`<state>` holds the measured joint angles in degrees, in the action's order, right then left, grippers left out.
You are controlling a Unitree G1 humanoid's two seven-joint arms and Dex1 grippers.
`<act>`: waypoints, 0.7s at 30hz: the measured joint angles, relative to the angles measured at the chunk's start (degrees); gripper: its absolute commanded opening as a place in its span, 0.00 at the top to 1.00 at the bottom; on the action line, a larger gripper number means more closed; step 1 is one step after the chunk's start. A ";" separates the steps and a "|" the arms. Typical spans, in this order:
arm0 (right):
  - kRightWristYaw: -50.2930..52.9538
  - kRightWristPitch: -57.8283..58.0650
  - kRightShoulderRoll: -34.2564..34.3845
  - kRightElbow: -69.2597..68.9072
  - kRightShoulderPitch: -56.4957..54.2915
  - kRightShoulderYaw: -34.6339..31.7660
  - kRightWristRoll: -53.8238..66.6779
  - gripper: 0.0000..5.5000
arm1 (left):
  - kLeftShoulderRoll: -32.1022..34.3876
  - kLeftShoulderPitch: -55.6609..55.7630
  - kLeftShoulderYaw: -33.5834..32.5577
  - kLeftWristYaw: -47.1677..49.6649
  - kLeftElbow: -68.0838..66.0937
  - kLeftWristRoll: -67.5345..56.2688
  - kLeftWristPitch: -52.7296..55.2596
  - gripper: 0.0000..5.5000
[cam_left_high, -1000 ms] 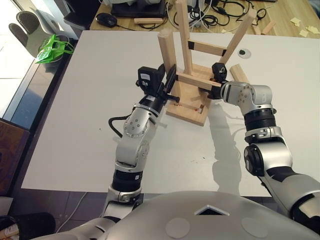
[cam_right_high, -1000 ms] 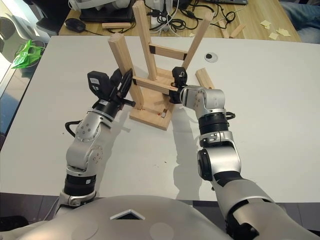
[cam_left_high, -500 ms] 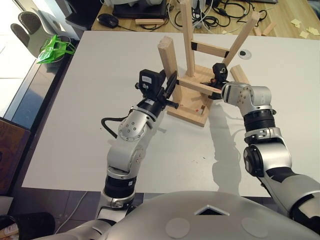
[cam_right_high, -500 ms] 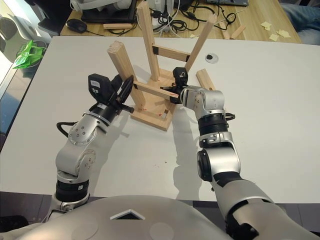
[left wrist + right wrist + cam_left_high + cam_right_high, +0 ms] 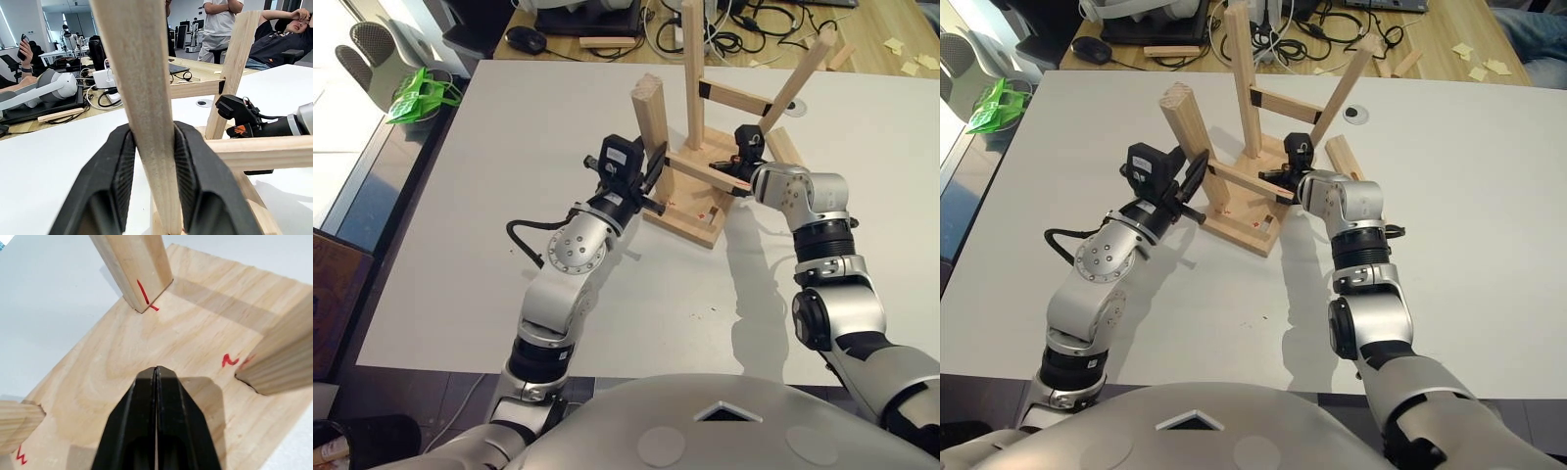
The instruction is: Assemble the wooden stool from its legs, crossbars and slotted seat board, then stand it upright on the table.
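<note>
The upturned stool (image 5: 693, 117) stands at upper centre of the left eye view, its seat board (image 5: 690, 220) down on the white table (image 5: 489, 196) and its legs (image 5: 800, 73) pointing up. The left gripper (image 5: 651, 179) is clamped around the nearest leg (image 5: 651, 117), about halfway up. The right gripper (image 5: 156, 374) has its fingers pressed together with nothing between them, poised over the seat board among the legs.

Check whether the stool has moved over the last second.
Yes. The stool has tilted: its leg tops swung toward the robot's right, while the near corner of the seat board stayed put.
</note>
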<state>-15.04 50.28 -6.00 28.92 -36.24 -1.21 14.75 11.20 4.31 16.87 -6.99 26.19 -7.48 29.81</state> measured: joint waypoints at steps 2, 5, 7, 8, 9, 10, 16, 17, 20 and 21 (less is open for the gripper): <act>0.05 -0.42 -0.12 -0.12 -0.05 -0.07 -0.36 1.00 | -2.61 0.67 -1.69 0.12 -0.50 -2.11 1.87 0.81; 0.00 -1.02 -0.05 -0.17 -0.04 -0.07 -0.54 1.00 | -6.80 1.40 -5.78 0.36 -1.18 -6.32 5.49 0.81; 0.00 -1.17 -0.06 -0.17 -0.02 -0.07 -0.58 1.00 | -8.48 2.07 -8.06 0.72 -2.05 -8.33 7.63 0.81; 0.03 -1.21 -0.07 -0.16 -0.02 -0.07 -0.59 1.00 | -9.00 2.10 -8.76 0.93 -2.63 -8.98 8.91 0.81; 0.05 -1.30 -0.04 -0.17 0.00 -0.07 -0.59 1.00 | -9.60 2.19 -9.68 1.24 -2.89 -10.07 10.05 0.81; 0.08 -1.35 -0.02 -0.16 0.00 -0.07 -0.60 1.00 | -10.21 2.44 -10.35 1.46 -2.93 -10.71 10.93 0.81; 0.52 -1.41 0.06 -0.12 0.01 -0.07 -0.62 1.00 | -11.17 3.36 -11.69 1.96 -3.64 -11.93 12.36 0.81; 0.60 -1.40 0.16 0.12 0.09 -0.03 -0.81 1.00 | -11.00 3.34 -11.43 1.96 -3.68 -11.65 12.35 0.81; 0.60 -1.47 0.34 0.10 0.14 -0.01 -1.15 1.00 | -10.35 2.83 -9.92 1.76 -3.90 -9.95 10.72 0.81; 0.58 -1.63 0.42 0.06 0.25 0.01 -1.21 1.00 | -10.15 2.33 -9.41 1.57 -4.16 -9.64 9.32 0.81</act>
<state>-14.46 48.64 -5.59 28.98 -36.00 -1.21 13.54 1.04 6.64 7.45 -5.42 22.04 -17.12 39.13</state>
